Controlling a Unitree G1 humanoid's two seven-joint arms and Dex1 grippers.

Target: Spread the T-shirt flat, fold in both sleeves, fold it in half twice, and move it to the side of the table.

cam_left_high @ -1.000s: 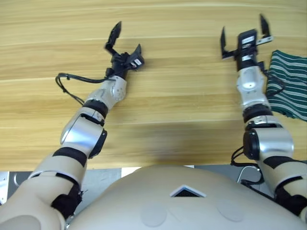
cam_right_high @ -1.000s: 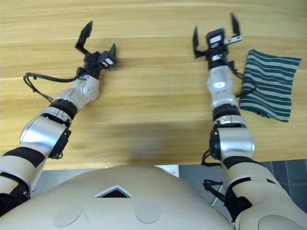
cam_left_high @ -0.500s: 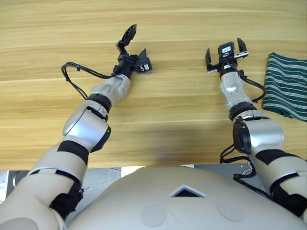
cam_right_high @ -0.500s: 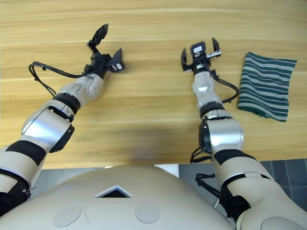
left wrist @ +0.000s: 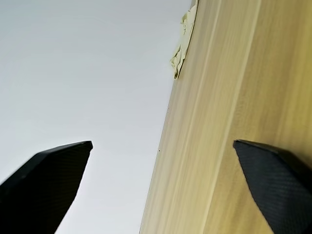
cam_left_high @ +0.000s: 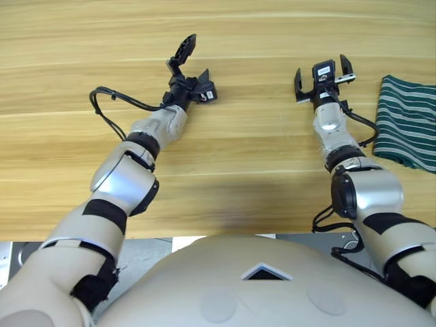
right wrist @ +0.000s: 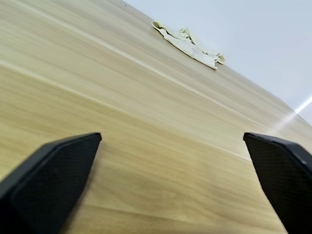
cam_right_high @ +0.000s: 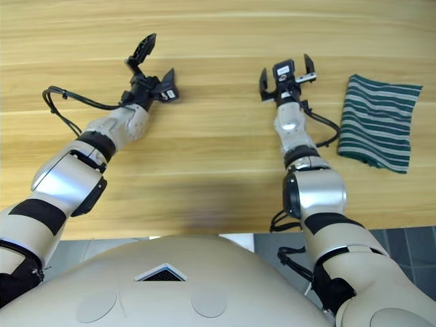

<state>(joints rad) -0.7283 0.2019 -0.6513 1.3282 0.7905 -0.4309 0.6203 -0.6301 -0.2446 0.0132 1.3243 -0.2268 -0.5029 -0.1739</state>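
Lying folded at right of surface [cam_left_high: 245, 163], T-shirt [cam_right_high: 378, 122] looks finished; both arms' jaws spread, empty; withdrawal likely remains.

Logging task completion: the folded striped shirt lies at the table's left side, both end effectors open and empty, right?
No. The shirt lies at the table's right side, as the right eye view shows. The left end effector and right end effector are indeed open and empty.
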